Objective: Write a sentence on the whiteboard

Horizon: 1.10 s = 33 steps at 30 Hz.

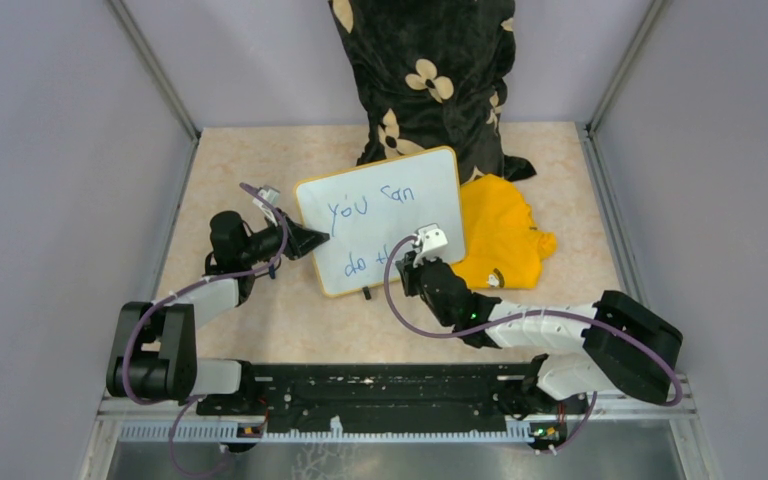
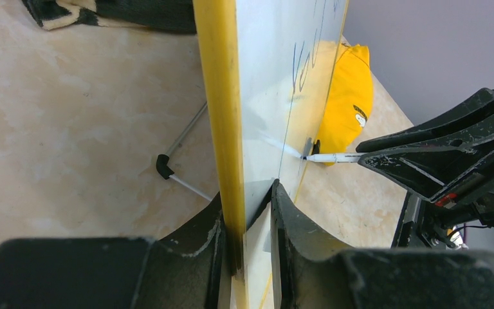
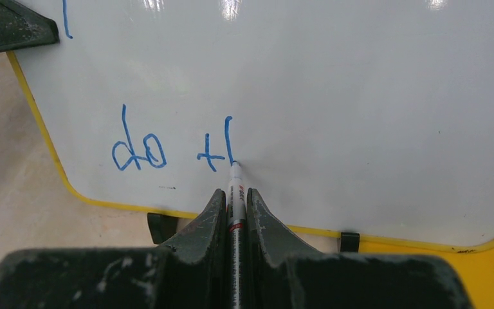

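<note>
The whiteboard [image 1: 385,215] stands tilted at the table's middle, white with a yellow frame and small black clips [image 3: 350,241] on its lower edge. My left gripper [image 1: 315,240] is shut on the board's left edge [image 2: 222,129]. My right gripper [image 1: 422,255] is shut on a marker [image 3: 235,193] whose tip touches the board. The sentence [image 1: 365,205] in blue reads "you can" on the upper line. The lower line [image 3: 167,151] reads "do t" plus one upright stroke. The marker also shows in the left wrist view [image 2: 331,157].
A yellow cloth [image 1: 500,235] lies right of the board. A black flowered fabric [image 1: 430,80] stands behind it. The board's wire stand with a black foot [image 2: 164,166] rests on the beige table. Grey walls enclose the table on three sides.
</note>
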Tool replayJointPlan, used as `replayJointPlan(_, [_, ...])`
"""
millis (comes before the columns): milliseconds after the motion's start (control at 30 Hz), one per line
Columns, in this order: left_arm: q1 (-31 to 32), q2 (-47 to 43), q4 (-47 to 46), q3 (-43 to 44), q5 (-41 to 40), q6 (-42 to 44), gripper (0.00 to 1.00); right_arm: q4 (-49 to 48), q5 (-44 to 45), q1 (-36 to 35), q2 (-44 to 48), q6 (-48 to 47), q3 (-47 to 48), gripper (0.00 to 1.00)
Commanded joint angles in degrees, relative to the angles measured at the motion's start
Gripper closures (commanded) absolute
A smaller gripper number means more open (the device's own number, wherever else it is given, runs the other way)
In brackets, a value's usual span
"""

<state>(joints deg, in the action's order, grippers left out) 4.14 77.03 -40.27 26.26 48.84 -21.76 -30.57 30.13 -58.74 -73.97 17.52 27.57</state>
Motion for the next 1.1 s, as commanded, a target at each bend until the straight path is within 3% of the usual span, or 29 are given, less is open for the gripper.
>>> replayJointPlan(0, [0.34, 1.15, 3.53, 0.24, -5.60, 5.40, 1.00, -2.63, 2.47, 0.71, 0.18, -1.58, 3.41, 1.00])
replayJointPlan(1067, [0.35, 1.10, 3.62, 0.28, -5.64, 5.49, 1.00, -1.01, 1.92, 2.30, 2.52, 0.24, -0.78, 1.00])
